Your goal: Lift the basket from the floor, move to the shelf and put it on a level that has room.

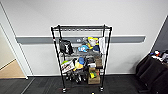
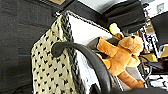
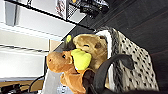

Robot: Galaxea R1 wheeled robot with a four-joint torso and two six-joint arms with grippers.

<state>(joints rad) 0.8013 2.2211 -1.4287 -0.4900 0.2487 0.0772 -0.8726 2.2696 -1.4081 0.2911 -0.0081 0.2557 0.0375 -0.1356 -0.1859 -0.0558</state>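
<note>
Ahead, the shelf (image 1: 81, 56) stands on the floor (image 1: 45, 86) against a white wall, its top level (image 1: 81, 27) bare and the lower tiers crowded with caps, a black bag and a cardboard box (image 1: 94, 77) at five o'clock of the rack; no lettering is legible. The basket (image 2: 53, 67) shows close in both wrist views, holding an orange plush toy (image 2: 122, 56). Whether either gripper is spread or pressed together cannot be told.

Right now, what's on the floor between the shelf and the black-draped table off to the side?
In the head view the dark carpet floor between the shelf and the black-draped table is bare, with white wall behind that stretch.
</note>
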